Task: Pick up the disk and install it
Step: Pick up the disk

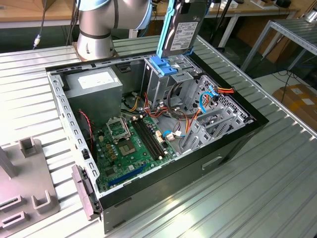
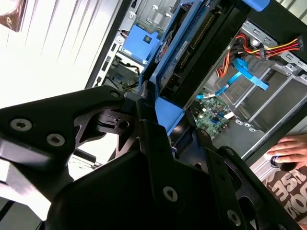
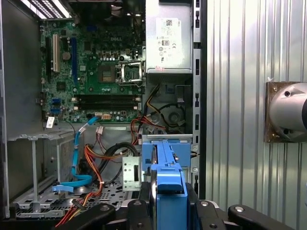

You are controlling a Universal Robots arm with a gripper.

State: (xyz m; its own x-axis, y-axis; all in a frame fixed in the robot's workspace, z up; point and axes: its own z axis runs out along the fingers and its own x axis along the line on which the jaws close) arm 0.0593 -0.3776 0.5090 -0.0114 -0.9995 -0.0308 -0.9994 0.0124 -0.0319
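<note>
1. Pincer (image 3: pixel 168 194) clenched on disk (image 1: pixel 181 29) by its blue carrier rail; pickup done.
2. Disk hangs upright below pincer, lower end at drive cage (image 1: pixel 154 85) mouth.
3. Judged: not yet seated.

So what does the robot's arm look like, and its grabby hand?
The arm is made of fat, round, shiny silver-grey tubes, with a bluish-grey part at the joint. Its gripper is matte black, built from flat, angular pieces linked together, with small round silver screws dotted over them.
</note>
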